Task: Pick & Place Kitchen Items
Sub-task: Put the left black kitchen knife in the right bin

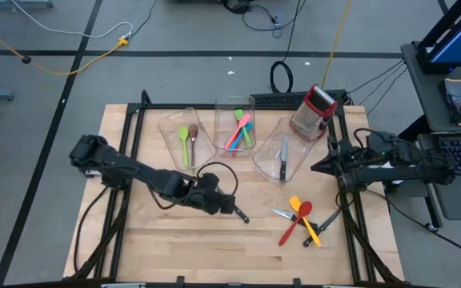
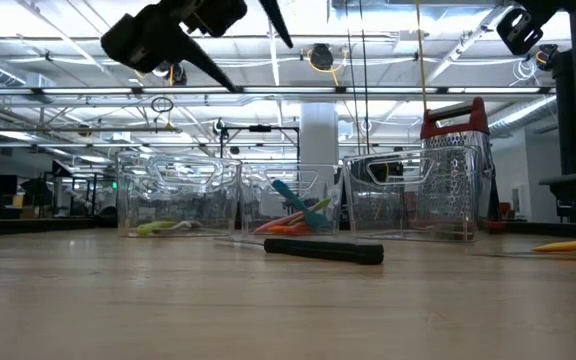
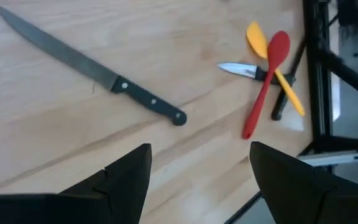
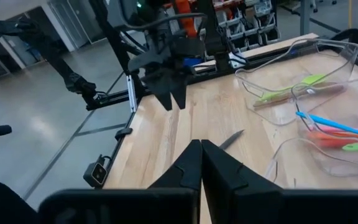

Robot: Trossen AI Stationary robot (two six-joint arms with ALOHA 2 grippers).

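Note:
A long black-handled steel knife lies flat on the wooden table. My left gripper hovers open above it, a little off its handle end, and touches nothing. Farther right lies a heap of a red spoon, a yellow spoon and a small knife. My right gripper is shut and empty, pulled back at the table's right edge.
Three clear bins stand at the back: the left one holds a green and a brown spoon, the middle one green, pink and blue utensils, the right one a knife. A red-topped grater stands at the back right.

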